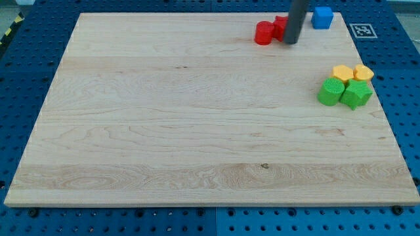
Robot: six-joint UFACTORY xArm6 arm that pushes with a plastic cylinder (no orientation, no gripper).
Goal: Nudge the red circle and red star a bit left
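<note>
Red round plastic block (pixel 264 33) and second red block (pixel 280 25), shape hidden by rod, touching, near pale wooden bench (pixel 197 118) top edge. My tip (pixel 291 42) at pair's right side. No pincer: plain rod. Push slow, straight left, short stroke, centred so neither slips.

My tip (pixel 291 42) ends a straight, smooth, dark grey, round rod.

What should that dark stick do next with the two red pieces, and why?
Probably slide my tip a little toward the view's left. It sits at the right edge of the red star, which touches the red circle on its left, so one short push should shift both.
</note>
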